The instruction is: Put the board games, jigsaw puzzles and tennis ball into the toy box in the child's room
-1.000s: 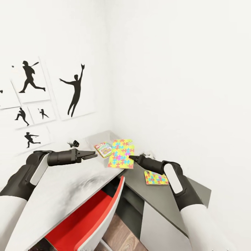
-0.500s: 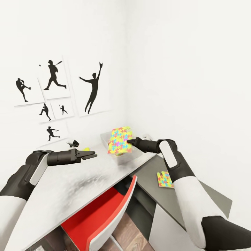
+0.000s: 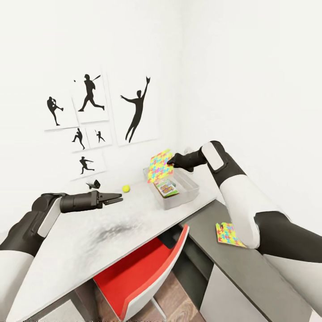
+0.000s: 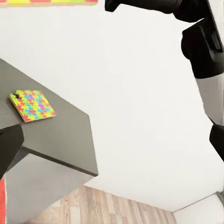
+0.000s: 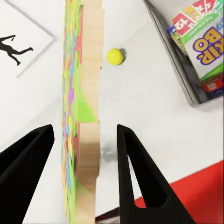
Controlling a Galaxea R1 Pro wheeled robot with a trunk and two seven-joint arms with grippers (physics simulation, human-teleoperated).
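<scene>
My right gripper (image 3: 171, 163) is shut on a jigsaw puzzle (image 3: 159, 166), a multicoloured panel held tilted on edge above the toy box (image 3: 191, 189). The right wrist view shows this puzzle (image 5: 81, 116) edge-on between the fingers. A board game (image 3: 166, 188) with a colourful cover lies inside the box, seen too in the right wrist view (image 5: 200, 42). On the pale table (image 3: 89, 232), left of the box, rests the tennis ball (image 3: 126, 188). A second jigsaw puzzle (image 3: 229, 234) lies on the lower dark cabinet top. My left gripper (image 3: 115, 199) hovers open over the table, holding nothing.
A red chair (image 3: 138, 273) is tucked under the table's front edge. A small dark object (image 3: 95, 184) sits near the wall behind my left gripper. Baseball silhouettes (image 3: 136, 109) hang on the wall. The dark cabinet top (image 3: 259, 268) runs along the right wall.
The view has swung left. My right gripper has lifted the jigsaw puzzle off the table and carried it up over the toy box. The left arm holds its pose.
</scene>
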